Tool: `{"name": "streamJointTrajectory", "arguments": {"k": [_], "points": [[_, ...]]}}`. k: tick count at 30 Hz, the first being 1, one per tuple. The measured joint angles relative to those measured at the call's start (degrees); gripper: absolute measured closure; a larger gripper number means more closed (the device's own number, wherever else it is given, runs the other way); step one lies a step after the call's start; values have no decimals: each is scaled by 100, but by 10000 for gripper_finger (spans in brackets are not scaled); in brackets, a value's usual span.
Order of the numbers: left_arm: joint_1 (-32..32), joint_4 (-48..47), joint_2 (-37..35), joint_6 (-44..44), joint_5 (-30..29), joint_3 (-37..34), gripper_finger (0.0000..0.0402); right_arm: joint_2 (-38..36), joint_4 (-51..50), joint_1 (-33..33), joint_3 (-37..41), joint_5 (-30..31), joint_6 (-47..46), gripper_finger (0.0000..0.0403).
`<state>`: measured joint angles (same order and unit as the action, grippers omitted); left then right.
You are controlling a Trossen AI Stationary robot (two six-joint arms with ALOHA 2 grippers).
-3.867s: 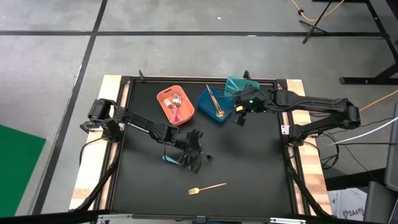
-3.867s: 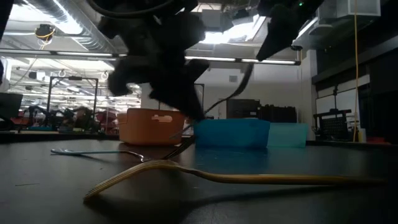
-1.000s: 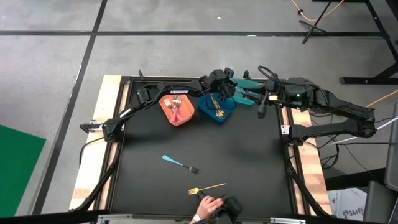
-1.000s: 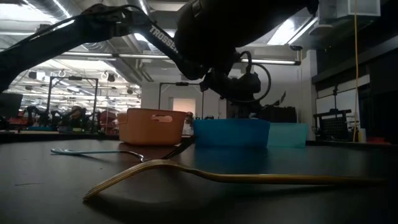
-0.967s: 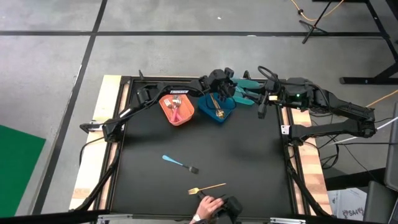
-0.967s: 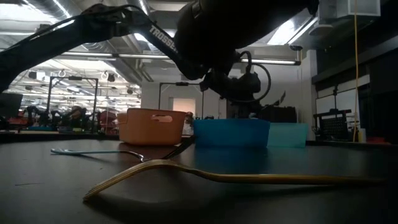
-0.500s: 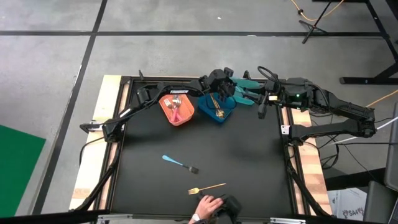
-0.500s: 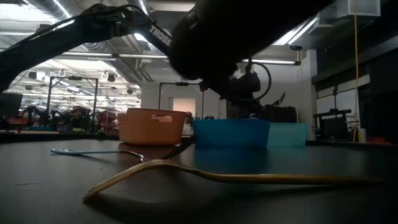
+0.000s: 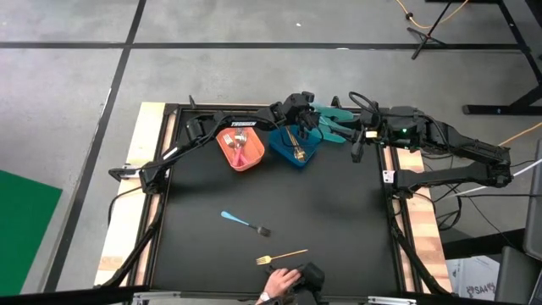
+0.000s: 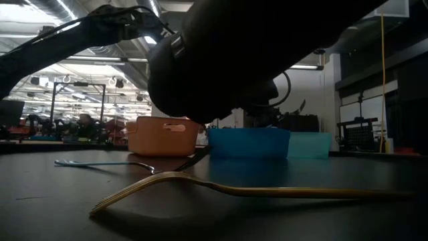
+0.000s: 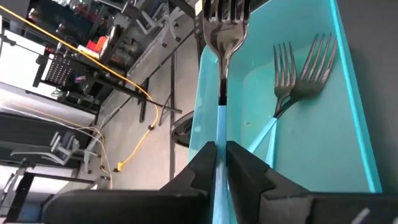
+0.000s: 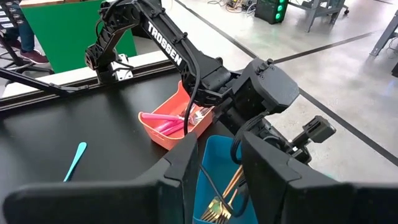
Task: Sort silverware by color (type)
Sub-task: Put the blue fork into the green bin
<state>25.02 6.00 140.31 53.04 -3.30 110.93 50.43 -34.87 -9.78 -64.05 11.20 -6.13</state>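
My left gripper (image 9: 303,110) reaches to the table's far edge and is shut on a light-blue-handled fork (image 11: 225,37) above the teal bin (image 11: 348,93), where two similar forks (image 11: 298,68) lie. The orange bin (image 9: 240,146) holds pink-handled pieces. Gold pieces lie in the blue bin (image 9: 294,144). Another light-blue-handled fork (image 9: 244,223) and a gold fork (image 9: 282,255) lie flat on the table. My right gripper (image 12: 221,171) is open and waits near the bins at the far right. My left gripper pinches the fork's light-blue handle (image 11: 221,121) between its two fingers. The fork runs straight out along the fingers, its metal head (image 11: 226,25) past their tips. It is lifted clear, above the teal bin's rim.
A person's hand (image 9: 292,278) holding a dark object sits at the table's near edge beside the gold fork. It fills the low view as a large dark shape (image 10: 254,53). The three bins stand side by side at the far edge. Open black table lies between them and the forks.
Both arms have moved. The person's hand at the near edge has newly appeared, and its dark shape has spread across much of the low view.
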Motion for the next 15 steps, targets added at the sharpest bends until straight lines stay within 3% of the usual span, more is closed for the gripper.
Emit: {"name": "streamJointTrajectory", "arguments": {"k": [15], "points": [[0,0,0,-4,1,-2,349,1,2,1,0,9,0,292]]}}
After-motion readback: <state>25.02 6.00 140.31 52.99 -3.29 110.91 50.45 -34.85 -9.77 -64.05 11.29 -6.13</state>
